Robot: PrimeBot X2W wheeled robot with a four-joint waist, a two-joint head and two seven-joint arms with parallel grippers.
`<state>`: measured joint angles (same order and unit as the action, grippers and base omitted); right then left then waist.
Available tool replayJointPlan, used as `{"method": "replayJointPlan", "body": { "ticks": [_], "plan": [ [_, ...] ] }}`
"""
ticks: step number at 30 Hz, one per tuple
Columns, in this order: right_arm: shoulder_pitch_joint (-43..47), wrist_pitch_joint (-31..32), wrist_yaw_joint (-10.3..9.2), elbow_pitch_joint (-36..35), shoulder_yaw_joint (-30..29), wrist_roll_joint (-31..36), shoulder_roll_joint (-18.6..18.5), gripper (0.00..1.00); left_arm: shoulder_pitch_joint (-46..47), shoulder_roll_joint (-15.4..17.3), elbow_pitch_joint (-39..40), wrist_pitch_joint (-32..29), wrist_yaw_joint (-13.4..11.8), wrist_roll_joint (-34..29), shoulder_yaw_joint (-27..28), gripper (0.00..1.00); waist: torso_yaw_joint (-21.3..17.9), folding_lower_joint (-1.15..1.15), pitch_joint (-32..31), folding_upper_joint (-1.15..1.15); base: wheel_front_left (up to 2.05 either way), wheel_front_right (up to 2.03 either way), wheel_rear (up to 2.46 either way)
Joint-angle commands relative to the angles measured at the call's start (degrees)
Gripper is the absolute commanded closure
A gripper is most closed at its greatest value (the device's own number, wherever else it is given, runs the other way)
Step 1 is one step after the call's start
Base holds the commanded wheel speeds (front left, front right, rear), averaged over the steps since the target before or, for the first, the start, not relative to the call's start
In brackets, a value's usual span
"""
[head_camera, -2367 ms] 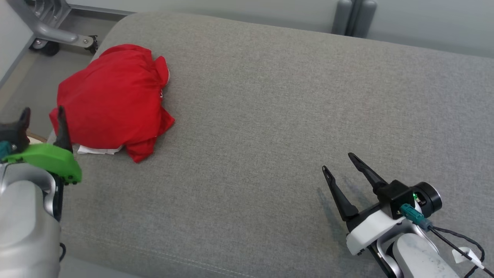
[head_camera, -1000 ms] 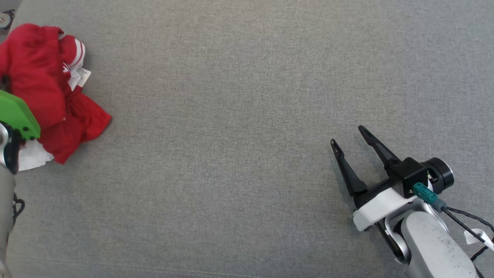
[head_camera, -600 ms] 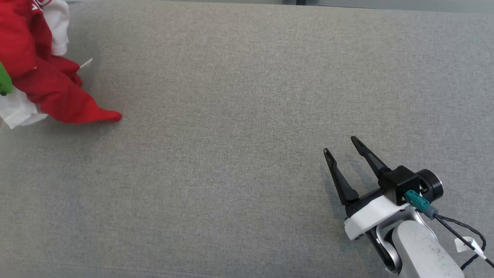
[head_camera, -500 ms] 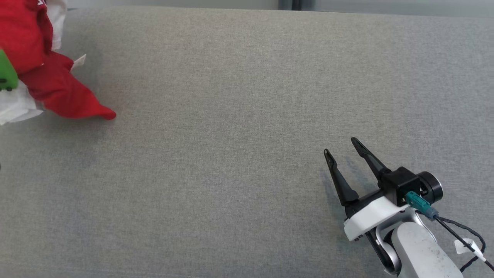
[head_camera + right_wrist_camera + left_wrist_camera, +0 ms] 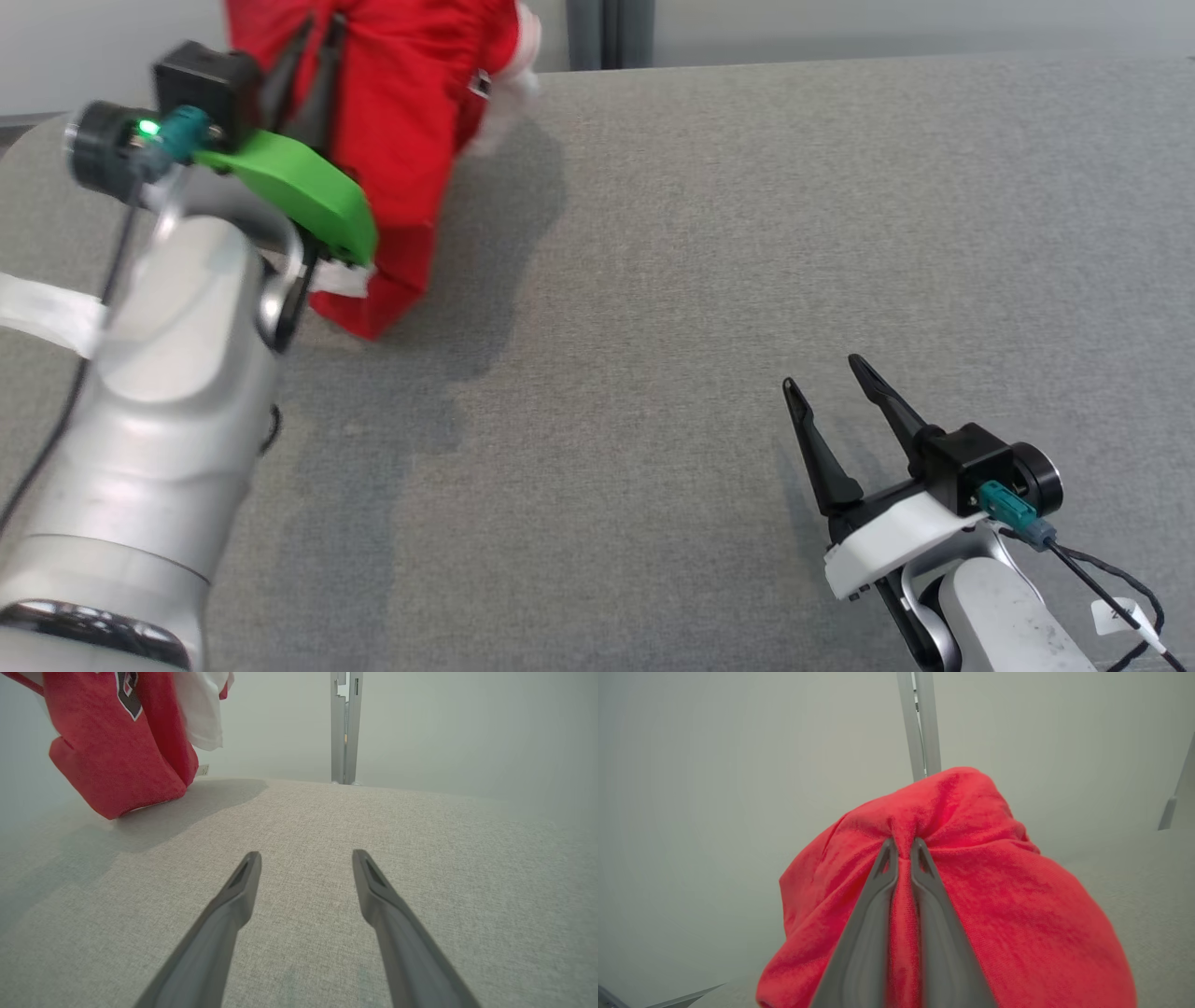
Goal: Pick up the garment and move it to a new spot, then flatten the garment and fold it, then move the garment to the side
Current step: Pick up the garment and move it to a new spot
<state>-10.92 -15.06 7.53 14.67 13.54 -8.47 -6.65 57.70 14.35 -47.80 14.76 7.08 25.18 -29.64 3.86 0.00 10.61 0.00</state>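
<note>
Lifted since a moment ago, the red garment point(image 5: 401, 112) hangs long-axis downward at our far left, pinched in our closed left gripper point(image 5: 903, 843) above the grey cushion point(image 5: 672, 280), well apart from our right gripper point(image 5: 822, 371), spread wide and empty.

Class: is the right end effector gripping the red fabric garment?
No, the right end effector stands open over the grey upholstered surface, apart from the red fabric garment.
</note>
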Motion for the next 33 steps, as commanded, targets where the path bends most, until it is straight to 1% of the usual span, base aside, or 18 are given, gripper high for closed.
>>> {"method": "replayJointPlan", "body": {
  "ticks": [1, 5, 7, 13, 14, 15, 16, 17, 21, 30, 33],
  "plan": [
    [0.68, -0.17, -0.08, 0.17, -0.01, -0.07, 0.0, 0.0, -2.53, -1.62, 1.85, 0.33, 0.3, 0.61, -1.55, 1.0, -3.93, 0.0, -1.88, 0.0, 0.0, 0.0, 0.0],
    [1.34, -0.17, -0.08, 0.29, -0.05, -0.21, 0.14, 0.0, -7.0, -4.61, 5.3, 0.29, 0.33, 2.33, -5.65, 1.0, -7.24, 0.0, -2.66, 0.0, 0.0, 0.0, 0.0],
    [1.36, -0.17, -0.08, 0.31, -0.02, -0.36, 0.05, 0.0, -9.1, -5.24, 5.67, 0.15, 0.35, 3.21, -7.2, 1.0, -8.95, 0.0, -2.66, 0.0, 0.0, 0.0, 0.0],
    [2.1, -0.17, -0.08, 0.26, -0.23, -0.35, 0.01, 0.0, -14.96, -6.74, 1.85, 0.3, 0.38, 5.83, -9.77, 1.0, -12.89, 0.0, -2.16, 0.0, 0.0, 0.0, 0.0],
    [2.12, -0.17, -0.08, 0.31, -0.28, -0.33, 0.01, 0.0, -15.76, -6.82, 1.0, 0.37, 0.38, 6.06, -9.82, 0.9, -13.35, 0.0, -2.05, 0.0, 0.0, 0.0, 0.0],
    [2.18, -0.17, -0.08, 0.36, -0.4, -0.4, 0.0, 0.0, -16.42, -6.75, 0.05, 0.45, 0.38, 5.84, -9.95, 0.59, -13.65, 0.0, -2.03, 0.0, 0.0, 0.0, 0.0],
    [2.19, -0.17, -0.08, 0.47, -0.5, -0.52, -0.07, 0.0, -17.23, -6.9, -0.73, 0.51, 0.38, 6.27, -9.81, 0.02, -13.85, 0.0, -2.01, 0.0, 0.0, 0.0, 0.0],
    [2.17, -0.17, -0.08, 0.53, -0.57, -0.64, -0.09, 0.0, -17.67, -6.98, -0.81, 0.46, 0.38, 6.47, -9.28, 0.0, -13.99, 0.0, -2.01, 0.0, 0.0, 0.0, 0.0],
    [2.4, -0.17, -0.08, 0.79, -1.03, -0.67, -0.2, 0.0, -19.87, -7.04, 0.88, 0.5, 0.39, 6.03, -7.14, 0.0, -13.74, 0.0, -2.51, 0.0, 0.0, 0.0, 0.0],
    [3.55, -0.17, -0.08, 1.1, -1.21, -0.76, -0.01, 0.0, -28.8, -8.94, 9.56, 0.46, -0.33, 2.92, 2.09, 0.0, -10.17, 0.0, -6.43, 0.0, 0.0, 0.0, 0.0],
    [3.84, -0.17, -0.08, 1.19, -0.68, -0.8, 0.2, 0.0, -32.13, -9.44, 11.04, 0.4, -0.28, 1.61, 4.36, 0.0, -9.24, 0.0, -7.67, 0.0, 0.0, 0.0, 0.0]
  ]
}}
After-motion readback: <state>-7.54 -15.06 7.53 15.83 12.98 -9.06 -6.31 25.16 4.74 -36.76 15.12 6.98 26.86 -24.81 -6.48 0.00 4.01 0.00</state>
